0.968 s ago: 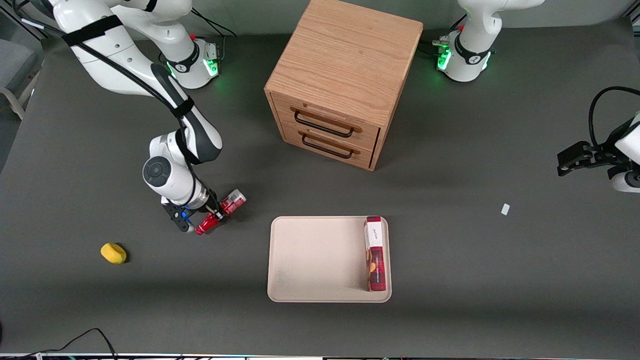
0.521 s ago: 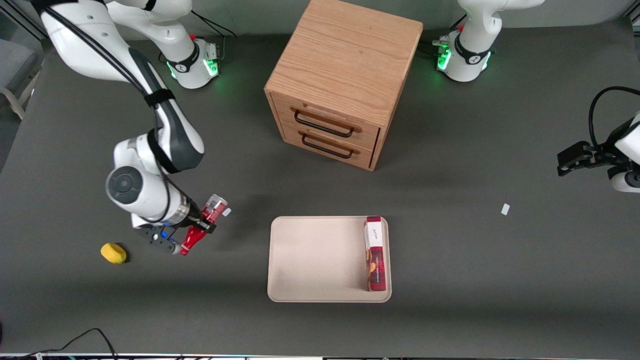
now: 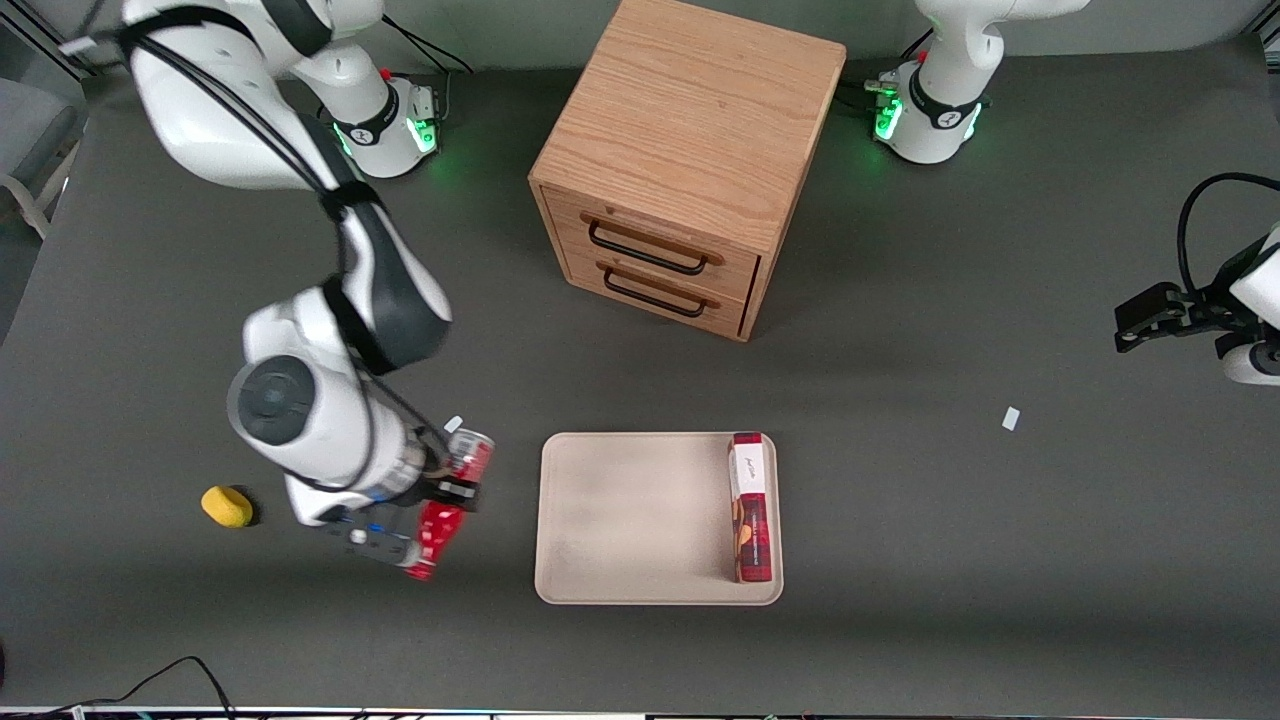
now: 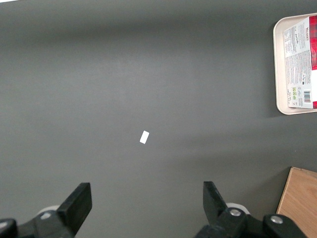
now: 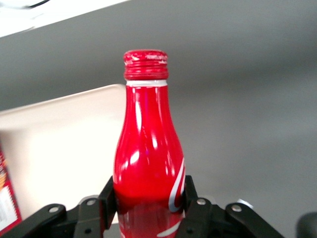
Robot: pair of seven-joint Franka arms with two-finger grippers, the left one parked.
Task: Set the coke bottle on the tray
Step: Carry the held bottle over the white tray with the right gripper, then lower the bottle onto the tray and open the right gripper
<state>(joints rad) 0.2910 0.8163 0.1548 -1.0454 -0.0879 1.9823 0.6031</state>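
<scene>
Cabinet point(image 3: 680, 170): wooden, two drawers, at twelve o'clock from the tray and apart from it, farther from the front camera.
Tray point(image 3: 630, 520): beige, flat on the table; most of its floor is bare.
Box point(image 3: 751, 505): red and white, lying along the tray's edge toward the parked arm's end, at three o'clock on the tray.
Gripper point(image 3: 452, 490): right arm's, raised above the table just off the tray's edge toward the working arm's end; fingers point(image 5: 195, 203) clamp the coke bottle's body from both sides.
Coke bottle point(image 3: 448, 500): held off the table, not yet over the tray; long axis runs roughly from one o'clock to seven in the front view, red cap point(image 5: 145, 63) toward the camera end.
Key relation: tray lies at three o'clock from the held bottle, its near edge close by; the wrist view shows the tray point(image 5: 64, 148) directly beside the bottle's neck.
Next move, as I judge it: carry sideways toward three o'clock, lower onto bare floor, keep away from the box.
Yellow object point(image 3: 227, 506): small, on the table at nine o'clock from the gripper, well apart.
</scene>
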